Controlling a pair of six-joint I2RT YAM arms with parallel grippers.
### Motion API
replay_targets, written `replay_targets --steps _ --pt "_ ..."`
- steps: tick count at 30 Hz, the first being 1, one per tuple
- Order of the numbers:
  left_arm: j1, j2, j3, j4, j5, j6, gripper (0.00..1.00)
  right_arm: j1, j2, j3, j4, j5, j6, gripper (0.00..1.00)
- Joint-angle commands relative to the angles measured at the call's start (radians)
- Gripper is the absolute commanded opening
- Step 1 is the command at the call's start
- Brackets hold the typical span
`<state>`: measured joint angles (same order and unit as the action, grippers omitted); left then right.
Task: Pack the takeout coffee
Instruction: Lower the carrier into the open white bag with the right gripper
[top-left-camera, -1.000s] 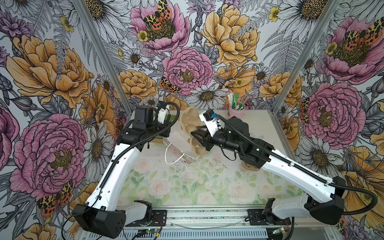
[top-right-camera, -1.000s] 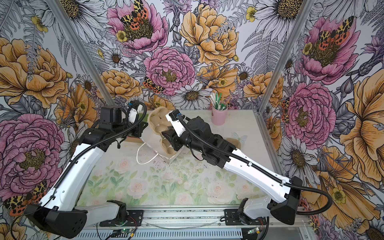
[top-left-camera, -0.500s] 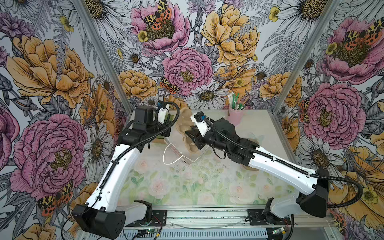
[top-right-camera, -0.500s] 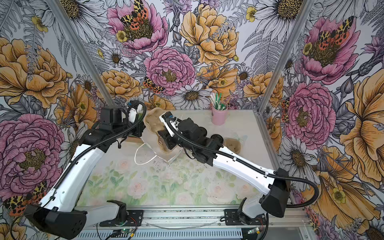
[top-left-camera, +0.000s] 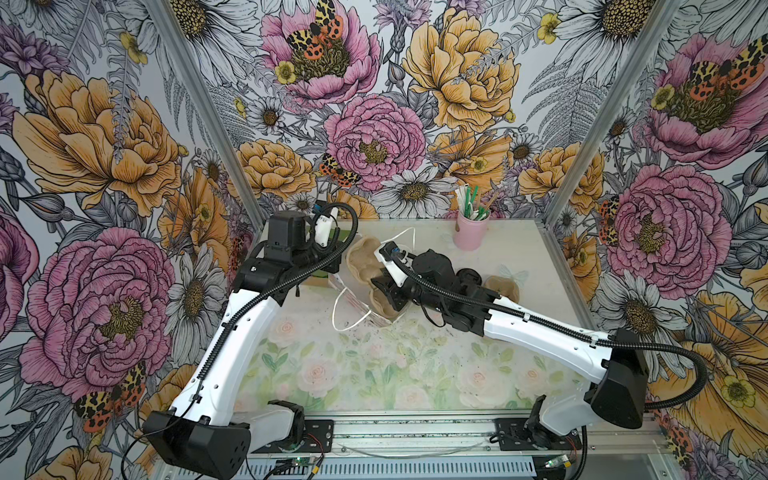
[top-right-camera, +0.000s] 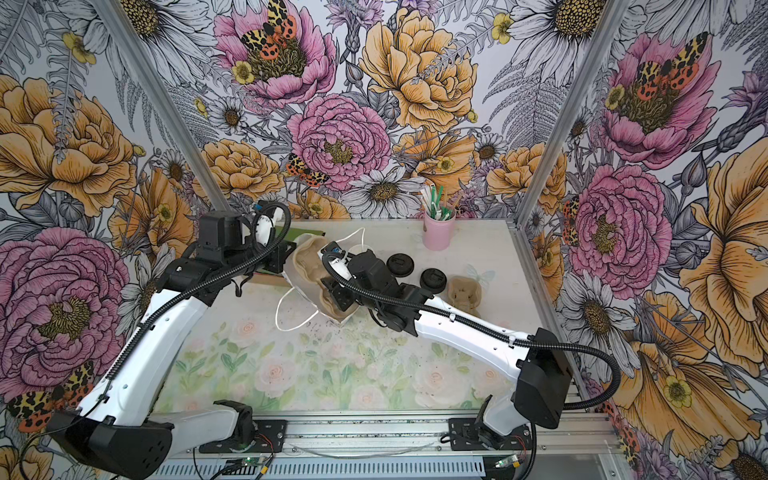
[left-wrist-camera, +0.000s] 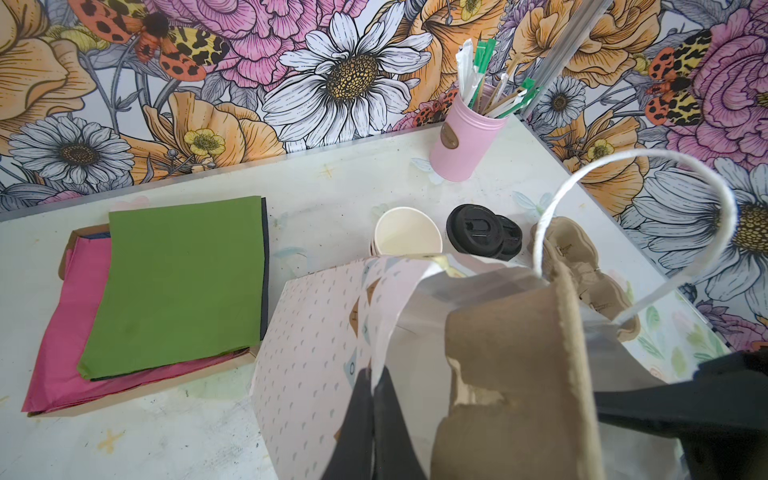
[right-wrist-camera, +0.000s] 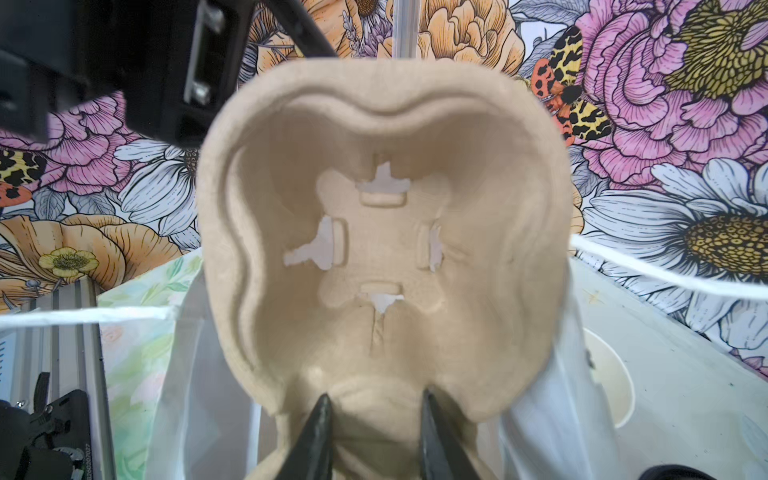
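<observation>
My left gripper (left-wrist-camera: 372, 374) is shut on the top edge of a white patterned paper bag (left-wrist-camera: 311, 332) and holds its mouth open at the back left of the table in both top views (top-left-camera: 332, 266) (top-right-camera: 282, 259). My right gripper (right-wrist-camera: 375, 395) is shut on the narrow waist of a brown pulp cup carrier (right-wrist-camera: 382, 249). The carrier (top-left-camera: 361, 257) stands on edge, its lower half inside the bag (top-left-camera: 361, 305). The bag's white cord handles (left-wrist-camera: 623, 187) loop beside it. The takeout coffee is out of view.
Behind the bag stand a stack of lidless white cups (left-wrist-camera: 407, 235) and two loose black lids (top-right-camera: 400, 264) (top-right-camera: 433, 279). A second pulp carrier (top-right-camera: 465, 293) lies to the right. A pink tin of stirrers (top-left-camera: 469, 232) stands at the back wall. Green and pink sheets (left-wrist-camera: 178, 282) lie at the left.
My right gripper has carried the cup carrier a little left and down, deeper into the bag's mouth. The left gripper has kept its hold on the bag's edge.
</observation>
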<state>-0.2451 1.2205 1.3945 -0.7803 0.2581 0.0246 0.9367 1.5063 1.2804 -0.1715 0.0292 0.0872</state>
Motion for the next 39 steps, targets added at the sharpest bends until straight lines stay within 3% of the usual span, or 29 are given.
replay_targets --steps 1,39 --pt "-0.004 -0.022 -0.002 0.027 0.018 -0.017 0.00 0.000 -0.006 -0.024 0.032 0.033 -0.020 0.30" --pt "-0.112 -0.042 -0.014 0.077 0.017 -0.022 0.00 0.017 0.299 0.159 -0.094 0.161 -0.054 0.29"
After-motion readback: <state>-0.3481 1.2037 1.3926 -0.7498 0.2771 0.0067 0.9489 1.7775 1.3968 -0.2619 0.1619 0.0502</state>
